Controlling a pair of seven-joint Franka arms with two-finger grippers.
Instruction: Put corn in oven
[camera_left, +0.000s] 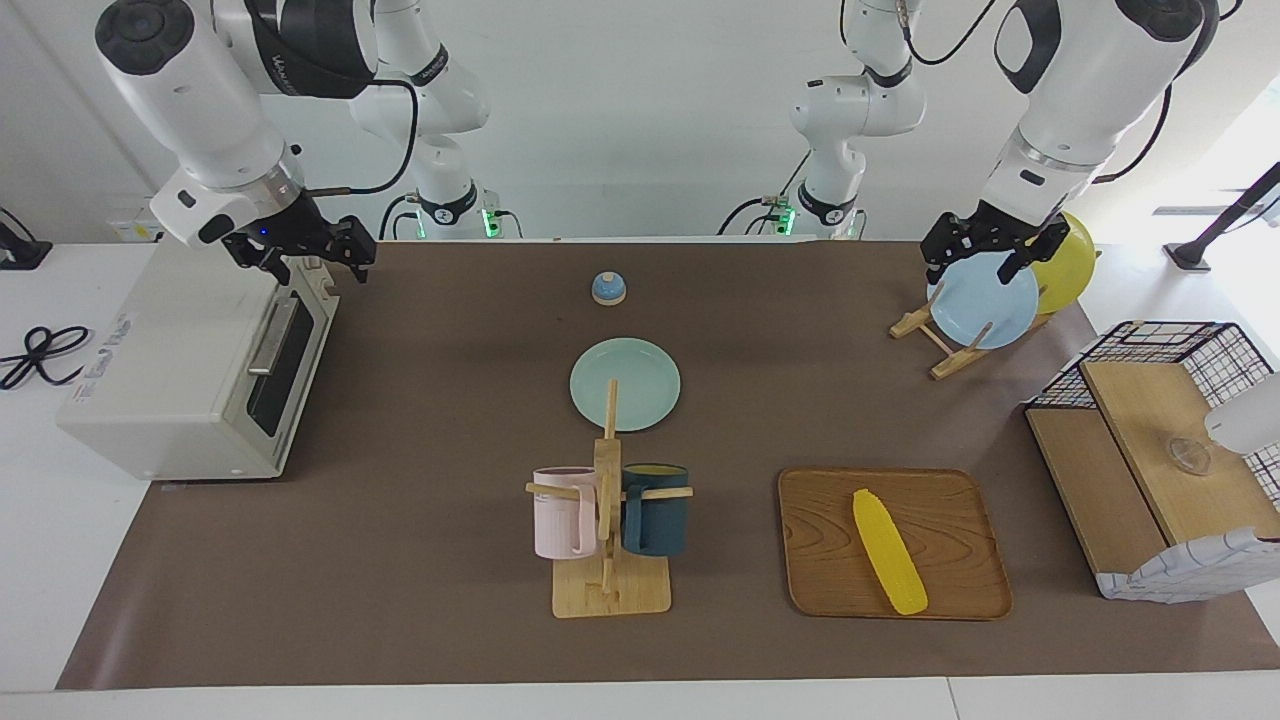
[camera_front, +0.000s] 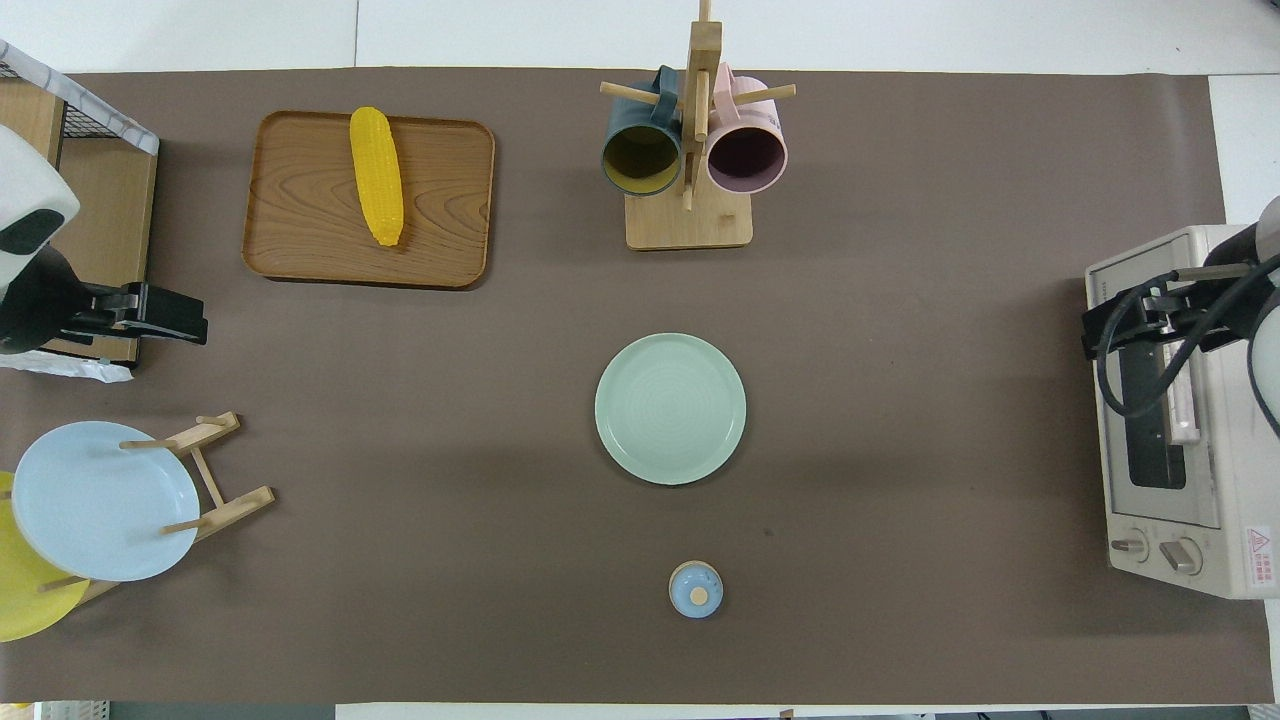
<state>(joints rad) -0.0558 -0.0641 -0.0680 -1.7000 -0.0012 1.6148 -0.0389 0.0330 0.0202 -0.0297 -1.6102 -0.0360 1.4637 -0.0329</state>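
Observation:
The corn (camera_left: 888, 551) is a bright yellow cob lying on a wooden tray (camera_left: 950, 520), toward the left arm's end of the table and farther from the robots than the plate rack. It also shows in the overhead view (camera_front: 377, 175). The off-white oven (camera_left: 170, 370) stands at the right arm's end with its glass door shut and its bar handle (camera_left: 272, 338) showing. My right gripper (camera_left: 315, 262) hangs open and empty over the oven's top edge. My left gripper (camera_left: 985, 262) is open and empty high beside the plate rack, well apart from the corn.
A wooden mug rack (camera_left: 608, 520) with a pink and a dark blue mug stands mid-table. A green plate (camera_left: 625, 385) and a small blue knob (camera_left: 609, 288) lie nearer the robots. A plate rack (camera_left: 985, 300) and a wire-and-wood basket (camera_left: 1160, 450) are at the left arm's end.

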